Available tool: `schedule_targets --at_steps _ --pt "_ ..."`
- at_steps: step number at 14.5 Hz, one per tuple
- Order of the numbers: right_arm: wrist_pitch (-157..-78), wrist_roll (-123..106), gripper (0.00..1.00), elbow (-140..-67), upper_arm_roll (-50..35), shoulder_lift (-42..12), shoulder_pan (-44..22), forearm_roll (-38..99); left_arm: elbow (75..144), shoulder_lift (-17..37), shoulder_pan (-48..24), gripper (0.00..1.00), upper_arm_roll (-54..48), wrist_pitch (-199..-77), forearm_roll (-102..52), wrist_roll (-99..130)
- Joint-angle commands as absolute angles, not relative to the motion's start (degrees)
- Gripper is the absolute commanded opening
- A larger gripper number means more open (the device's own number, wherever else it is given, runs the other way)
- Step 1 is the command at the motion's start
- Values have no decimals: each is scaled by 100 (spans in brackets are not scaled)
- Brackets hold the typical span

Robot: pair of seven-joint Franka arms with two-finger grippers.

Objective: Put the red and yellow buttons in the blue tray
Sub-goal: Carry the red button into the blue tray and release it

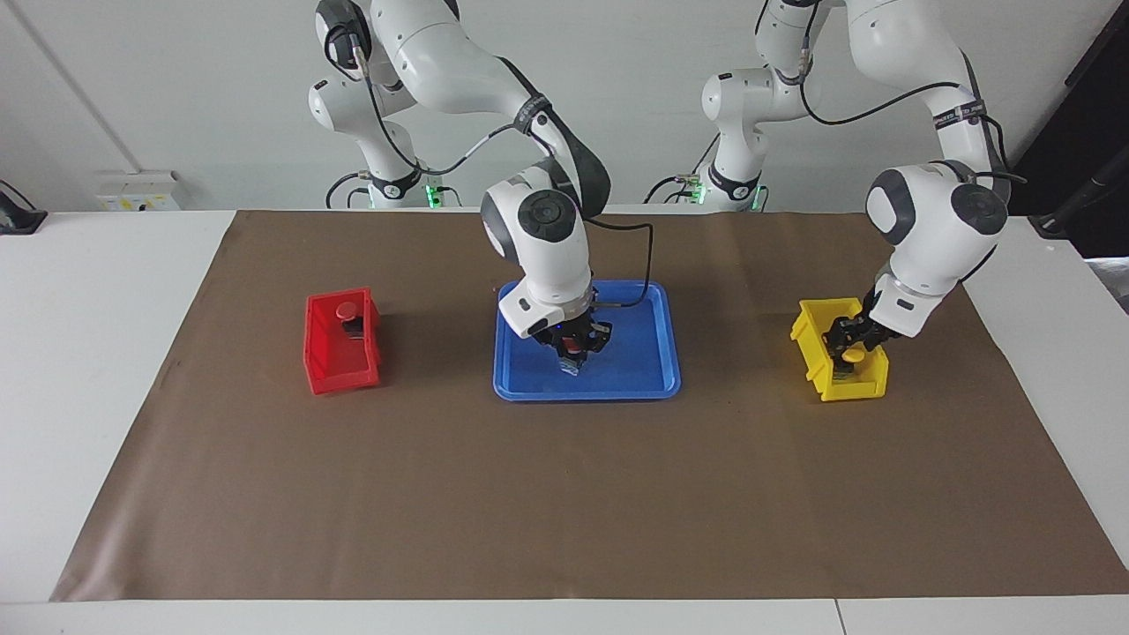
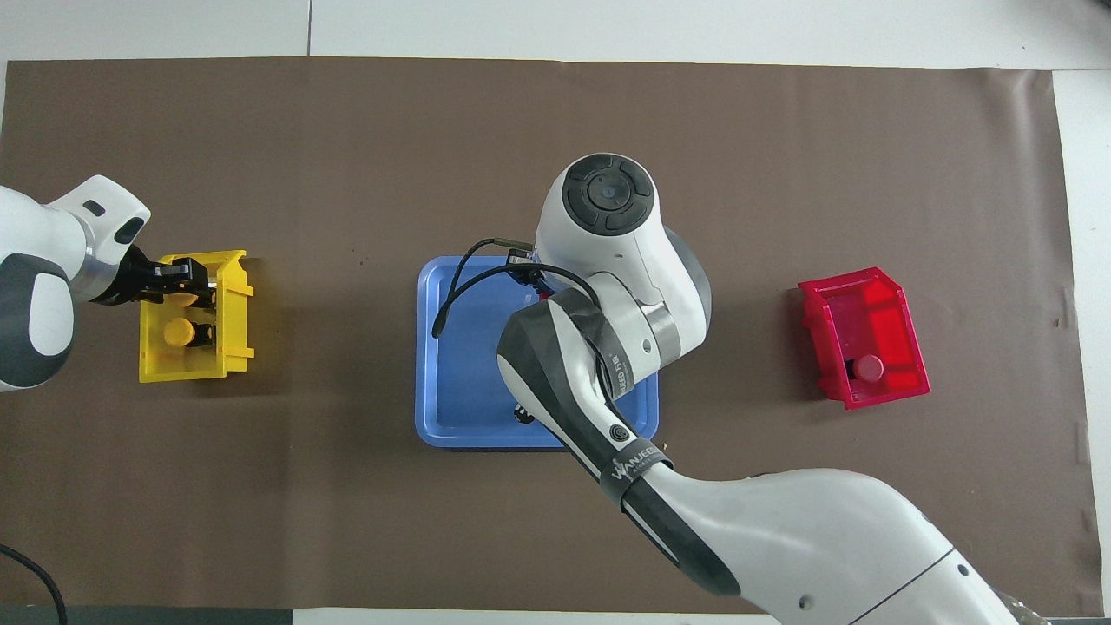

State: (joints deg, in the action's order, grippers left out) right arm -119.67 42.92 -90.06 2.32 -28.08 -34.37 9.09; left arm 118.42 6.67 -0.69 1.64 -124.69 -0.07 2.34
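**Set the red button down low and flat, then let go**

Well apart from the blue tray [image 1: 654,377], toward the right arm's end of the table, the red bin [image 1: 340,357] holds the spare red button [image 1: 347,310], untouched.

Over the tray's middle the right gripper [image 1: 573,354] hangs low, its fingers pinched tight on the carried red button [image 1: 571,349]. The button looks to be just above the tray floor. To do this step well, I judge it should lower until the dark body rests on the floor, open only then, and lift straight up so the button does not tip or roll.

Well apart from the tray, toward the left arm's end, the left gripper [image 1: 845,339] sits inside the yellow bin [image 1: 869,385], at a yellow button [image 1: 853,354]. Whether it grips that button I cannot tell. A second yellow button [image 2: 178,331] lies in the same bin.
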Motion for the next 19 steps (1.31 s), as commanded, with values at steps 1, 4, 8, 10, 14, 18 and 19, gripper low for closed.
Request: schedule_targets --at_steps 1,4,8,10,14,18,19 --pt "-12181 4377 12 -9298 255 -2707 -3463 896 11988 598 -132 62 193 -12674 0 343" --pt "-12138 4377 18 -9316 255 -2698 -3454 914 11988 598 -132 62 193 -12726 0 334" --pt "-11989 4377 75 -9220 272 -2681 -3393 879 11988 633 -97 62 202 -12797 0 299" --pt "-11420 4351 76 -8652 299 -2724 -3288 670 11979 686 -88 62 193 -12815 0 290" --pt "-10689 2564 77 -8681 325 -1946 -2341 343 11997 721 -71 62 193 -12841 0 299" --pt "-10380 374 86 -10253 334 -670 -1040 325 12015 721 -70 49 193 -12832 0 325" --pt "-10432 134 87 -10605 334 -459 -889 282 12015 721 -79 38 202 -12832 0 334"
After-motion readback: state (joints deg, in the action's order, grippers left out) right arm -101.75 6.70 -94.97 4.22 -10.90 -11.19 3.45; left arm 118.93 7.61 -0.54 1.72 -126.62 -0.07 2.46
